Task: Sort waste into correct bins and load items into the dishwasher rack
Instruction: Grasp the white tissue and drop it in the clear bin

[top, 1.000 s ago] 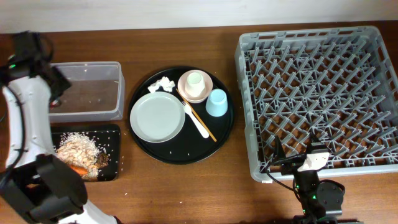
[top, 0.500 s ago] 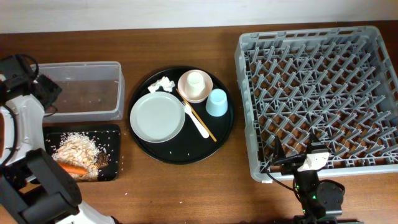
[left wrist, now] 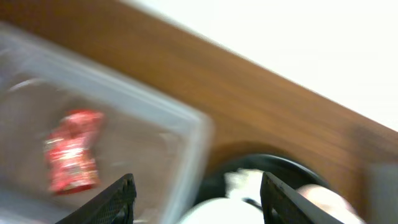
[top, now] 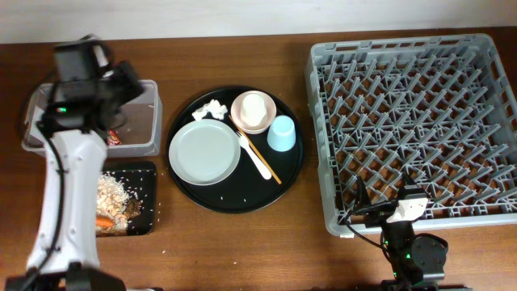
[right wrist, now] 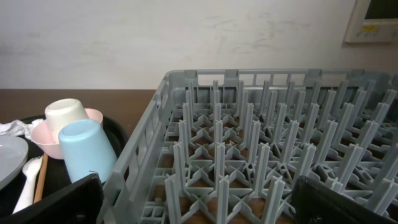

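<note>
**Left gripper open over the tub, right gripper open at the rack**

Overhead: the left gripper hangs over the right end of the clear tub. This view does not show how its jaws stand. The red wrapper lies in the tub just below it. The shallow black tray in front of the tub holds rice-like crumbs and a carrot. On the round black tray are the plate, the crumpled white paper, the bowl with the small white cup in it, the light blue cup, the white fork and the chopsticks. The right gripper sits at the near edge of the dishwasher rack, well apart from all of these.

Left wrist: the picture is blurred, yet it settles what the overhead leaves open. The fingers stand wide apart with nothing between them. The wrapper lies on the tub floor, left of the left finger and not touching it.

Right wrist: the fingers are spread wide and hold nothing. The rack fills the view ahead. The blue cup, mouth down, and the bowl with its cup stand off to the left.
</note>
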Tool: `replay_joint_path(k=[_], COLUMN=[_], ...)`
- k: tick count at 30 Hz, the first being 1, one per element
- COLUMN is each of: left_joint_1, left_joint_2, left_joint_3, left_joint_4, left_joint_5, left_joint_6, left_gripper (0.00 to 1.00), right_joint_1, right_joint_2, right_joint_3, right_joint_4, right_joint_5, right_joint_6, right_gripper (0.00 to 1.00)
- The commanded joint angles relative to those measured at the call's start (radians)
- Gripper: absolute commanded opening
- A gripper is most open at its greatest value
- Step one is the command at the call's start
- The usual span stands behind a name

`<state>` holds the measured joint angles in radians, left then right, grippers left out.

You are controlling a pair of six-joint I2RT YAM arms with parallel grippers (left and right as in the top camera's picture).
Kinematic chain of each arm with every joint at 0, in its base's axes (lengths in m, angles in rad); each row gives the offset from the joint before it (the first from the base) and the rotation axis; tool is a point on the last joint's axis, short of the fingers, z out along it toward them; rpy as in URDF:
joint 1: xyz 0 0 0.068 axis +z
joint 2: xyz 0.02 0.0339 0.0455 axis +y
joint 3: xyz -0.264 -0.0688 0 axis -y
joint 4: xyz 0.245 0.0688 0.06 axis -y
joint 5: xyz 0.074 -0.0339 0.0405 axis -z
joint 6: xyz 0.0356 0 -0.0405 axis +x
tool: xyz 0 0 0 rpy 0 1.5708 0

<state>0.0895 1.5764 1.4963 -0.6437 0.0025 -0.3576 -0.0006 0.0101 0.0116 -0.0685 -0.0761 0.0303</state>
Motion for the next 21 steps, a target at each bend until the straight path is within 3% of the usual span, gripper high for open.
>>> replay_joint_path(k=[1, 5, 11, 21], left_joint_1=[-0.206, -0.382, -0.381, -0.38], left_joint_2=[0.006, 0.178, 0.407, 0.598], left_joint_3=[0.014, 0.014, 0.014, 0.013], left_joint_4=[-0.026, 0.034, 0.157, 0.23], left_joint_5=[-0.011, -0.126, -0.228, -0.27], left_joint_6=[0.019, 0.077, 0.08, 0.079], left_gripper=[0.63, 0.68, 0.69, 0.7], right_joint_1=[-0.006, -0.006, -0.006, -0.006], right_joint_2=[-0.006, -0.006, -0.006, -0.006], right_joint_3=[-0.006, -0.006, -0.006, -0.006], right_joint_4=[-0.004, -0.004, -0.004, -0.004], right_joint_5=[0.002, 0.002, 0.002, 0.002], right_joint_6=[0.008, 0.008, 0.008, 0.008], right_gripper=[0.99, 0.99, 0.99, 0.99])
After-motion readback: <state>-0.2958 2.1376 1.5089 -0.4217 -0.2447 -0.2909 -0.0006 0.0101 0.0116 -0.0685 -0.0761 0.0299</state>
